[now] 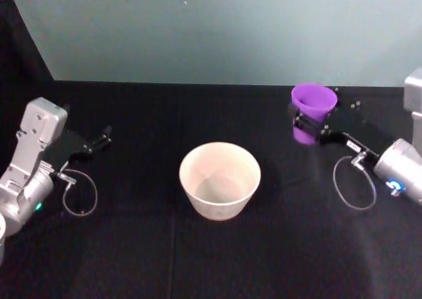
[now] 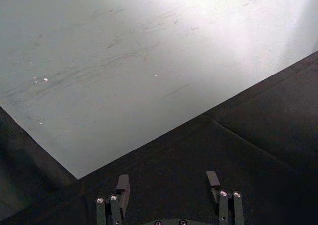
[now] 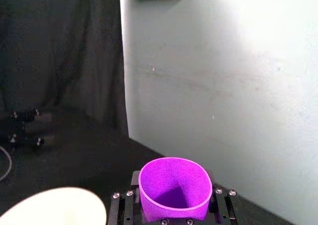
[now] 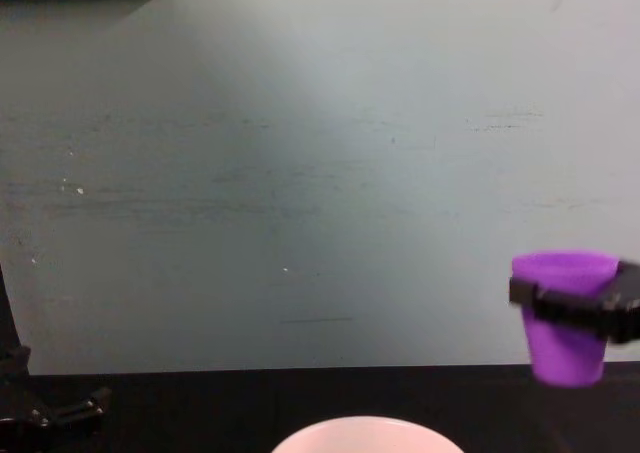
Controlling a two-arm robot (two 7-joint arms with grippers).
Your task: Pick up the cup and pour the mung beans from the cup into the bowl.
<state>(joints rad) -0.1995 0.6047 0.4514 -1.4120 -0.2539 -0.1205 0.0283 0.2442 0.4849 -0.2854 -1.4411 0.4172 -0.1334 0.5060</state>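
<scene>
The purple cup [image 1: 312,111] hangs in the air, upright, to the right of and behind the bowl [image 1: 219,179], and my right gripper [image 1: 311,125] is shut on its body. From the side, the cup [image 4: 565,316] is lifted off the table, with the black fingers [image 4: 560,304] clamped round its middle. The right wrist view looks into the cup [image 3: 174,187]; no beans are discernible inside. The pale bowl [image 3: 54,207] lies below to one side, and its rim [image 4: 363,434] peeks up in the chest view. My left gripper [image 1: 102,140] rests open at the table's left, fingers [image 2: 122,189] spread over bare cloth.
A black cloth [image 1: 211,259] covers the table, and a pale grey-green wall [image 1: 217,28] stands behind it. Cable loops hang off each wrist, one at the left [image 1: 80,193] and one at the right [image 1: 353,183].
</scene>
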